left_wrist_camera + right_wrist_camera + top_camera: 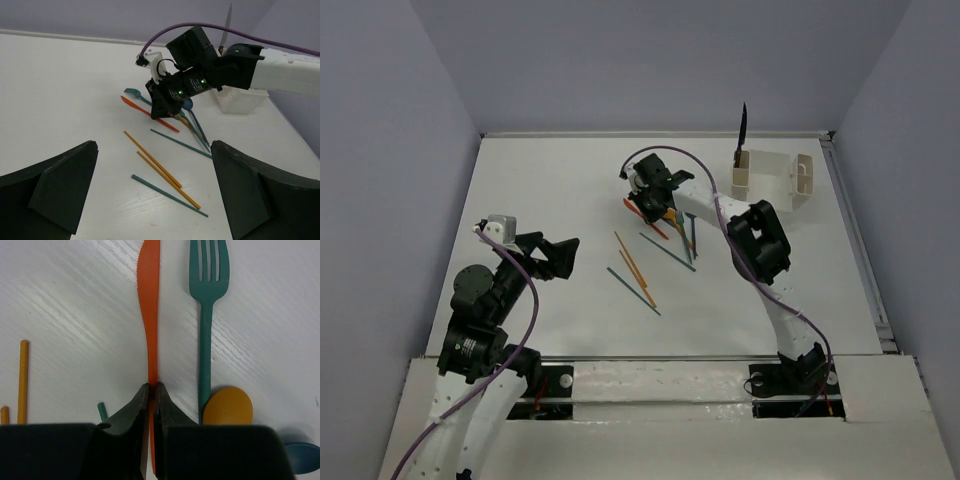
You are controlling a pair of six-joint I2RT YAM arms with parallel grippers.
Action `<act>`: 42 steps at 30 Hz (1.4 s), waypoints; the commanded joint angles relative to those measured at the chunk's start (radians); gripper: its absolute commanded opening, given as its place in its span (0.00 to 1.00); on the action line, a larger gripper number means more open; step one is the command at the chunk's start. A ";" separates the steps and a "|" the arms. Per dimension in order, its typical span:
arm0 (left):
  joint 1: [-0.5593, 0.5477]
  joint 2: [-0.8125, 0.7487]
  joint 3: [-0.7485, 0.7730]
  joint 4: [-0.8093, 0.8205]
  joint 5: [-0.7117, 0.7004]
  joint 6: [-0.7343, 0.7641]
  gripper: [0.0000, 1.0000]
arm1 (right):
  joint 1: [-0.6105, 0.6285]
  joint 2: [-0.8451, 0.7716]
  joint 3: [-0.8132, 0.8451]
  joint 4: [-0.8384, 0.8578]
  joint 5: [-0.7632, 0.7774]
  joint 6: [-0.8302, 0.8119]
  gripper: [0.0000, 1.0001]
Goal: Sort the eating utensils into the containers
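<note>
Right end effector (151,390) is clamped nearly closed on the orange knife (149,315) at its handle, blade running straight ahead of the fingers. You can't tell whether it's off the table (550,180). Fork (206,300) lies parallel just beside the knife, tines ahead too. Orange spoon (227,406) bowl sits against the fork handle, close by the finger, with the blue spoon (302,457) further out. On the opposite side you have orange chopsticks (23,380) and a teal chopstick (102,410) tip. Caddy (775,180) sits well apart, back past the wrist, with the dark knife (743,128) upright in its nearer end cup. Left end effector (560,260) hangs wide open, holding nothing, well away from the pile.
</note>
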 commanded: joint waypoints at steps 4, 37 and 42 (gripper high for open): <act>0.006 -0.013 0.001 0.048 0.011 -0.001 0.99 | 0.013 -0.014 0.030 0.078 0.066 -0.005 0.00; 0.006 -0.002 0.004 0.053 0.014 0.008 0.99 | -0.510 -0.542 -0.619 1.211 0.160 0.292 0.00; 0.006 0.010 0.007 0.053 0.014 0.008 0.99 | -0.510 -0.493 -0.630 1.264 0.157 0.275 0.00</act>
